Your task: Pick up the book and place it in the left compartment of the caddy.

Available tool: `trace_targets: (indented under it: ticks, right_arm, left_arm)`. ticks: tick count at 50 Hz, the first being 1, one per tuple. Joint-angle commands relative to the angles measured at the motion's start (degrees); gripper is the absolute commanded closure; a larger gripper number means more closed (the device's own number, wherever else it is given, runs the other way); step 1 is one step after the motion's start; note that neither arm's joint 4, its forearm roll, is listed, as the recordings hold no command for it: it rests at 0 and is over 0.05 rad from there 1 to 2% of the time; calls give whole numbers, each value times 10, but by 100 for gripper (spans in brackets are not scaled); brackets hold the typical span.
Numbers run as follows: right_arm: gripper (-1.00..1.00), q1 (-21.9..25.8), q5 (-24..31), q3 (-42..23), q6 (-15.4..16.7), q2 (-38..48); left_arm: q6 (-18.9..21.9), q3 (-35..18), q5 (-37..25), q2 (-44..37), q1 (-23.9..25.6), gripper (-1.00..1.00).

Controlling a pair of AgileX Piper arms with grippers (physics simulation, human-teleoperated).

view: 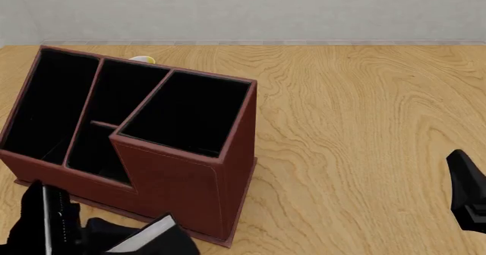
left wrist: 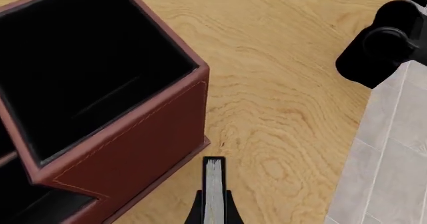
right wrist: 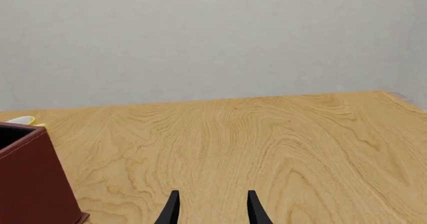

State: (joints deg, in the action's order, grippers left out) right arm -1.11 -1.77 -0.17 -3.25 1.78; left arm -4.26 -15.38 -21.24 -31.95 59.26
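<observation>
The caddy (view: 190, 192) sits on the desk (view: 365, 141); the book (view: 49, 223) stands before the caddy's right part.

caddy (view: 182, 181): matt stitched leather-look | table (view: 357, 130): smooth grained wood | book (left wrist: 213, 191): white paper edges

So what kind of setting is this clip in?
Likely a simulated tabletop workspace, not a real room: a bare wood-grain table against a plain grey wall, with pale floor tiles beside it and only a leather-look caddy as furnishing.
</observation>
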Motion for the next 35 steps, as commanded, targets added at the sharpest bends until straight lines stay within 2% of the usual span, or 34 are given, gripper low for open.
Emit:
trace_targets:
  ticks: [1,9,20,35]
  right_arm:
    - [-100,0,0,0,0,-1]
    - [-100,0,-1,1,0,1]
    - [-100,1,3,0,1,-2]
    - [-100,1,0,0,0,1]
  left_arm:
    - [-19,-29,-10,23,33,100]
    - [-14,-52,-28,54,34,100]
    - [-1,-92,-44,47,32,100]
    - [40,-176,-86,53,19,100]
